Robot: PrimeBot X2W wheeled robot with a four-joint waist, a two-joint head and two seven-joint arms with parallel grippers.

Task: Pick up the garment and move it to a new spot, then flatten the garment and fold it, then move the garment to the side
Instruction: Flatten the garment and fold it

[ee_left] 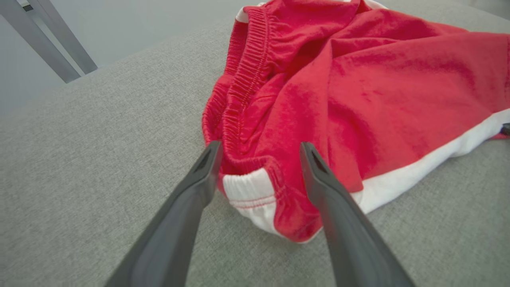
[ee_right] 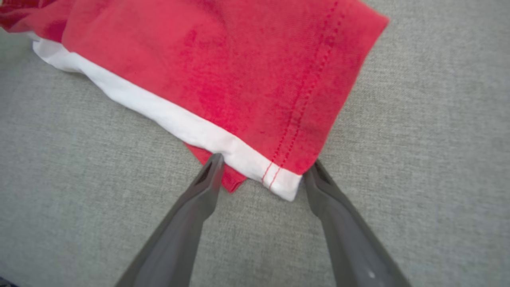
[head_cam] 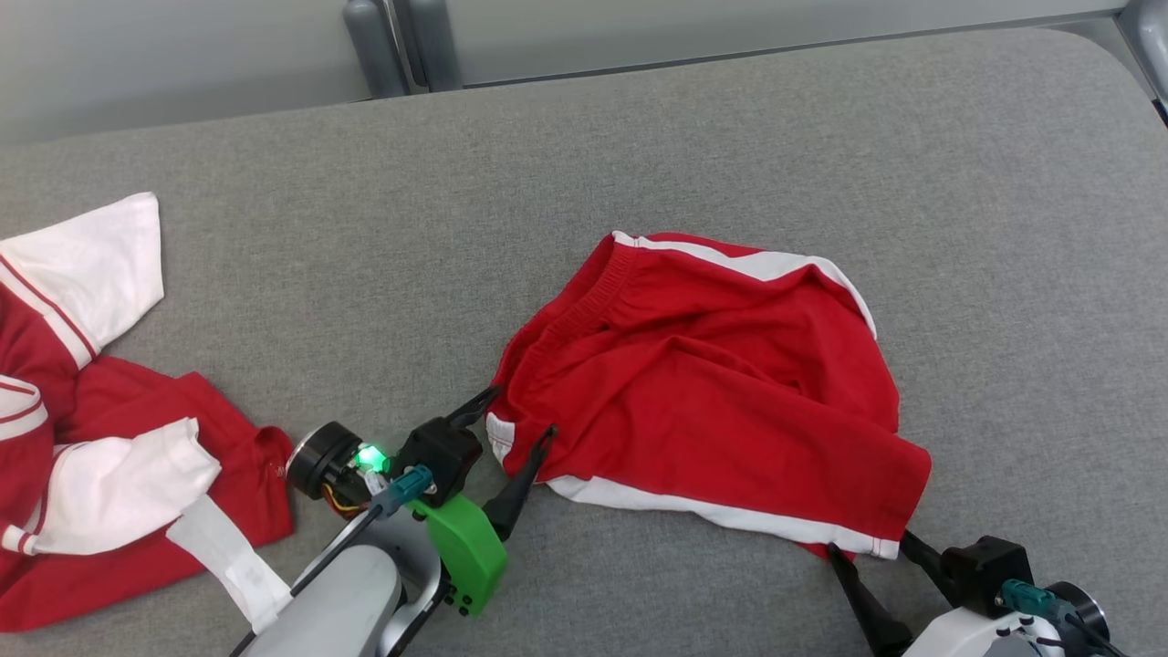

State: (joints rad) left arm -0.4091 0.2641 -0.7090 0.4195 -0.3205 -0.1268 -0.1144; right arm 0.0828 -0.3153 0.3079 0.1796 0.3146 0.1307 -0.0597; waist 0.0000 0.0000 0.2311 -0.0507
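Note:
The garment (head_cam: 712, 383) is a pair of red shorts with white side stripes, lying rumpled on the grey surface in the middle of the head view. My left gripper (head_cam: 520, 411) stands open at its near-left waistband corner (ee_left: 255, 191), with that corner between the fingers. At the near-right hem corner (ee_right: 279, 179) my right gripper (head_cam: 871, 546) is open too, its fingertips either side of the white-striped corner (head_cam: 876, 545). Neither pair of fingers has closed on the cloth.
A second red-and-white garment (head_cam: 100, 411) lies heaped at the left edge, close to my left arm. The grey padded surface (head_cam: 365, 274) stretches wide around the shorts. Grey metal posts (head_cam: 401, 46) stand beyond its far edge.

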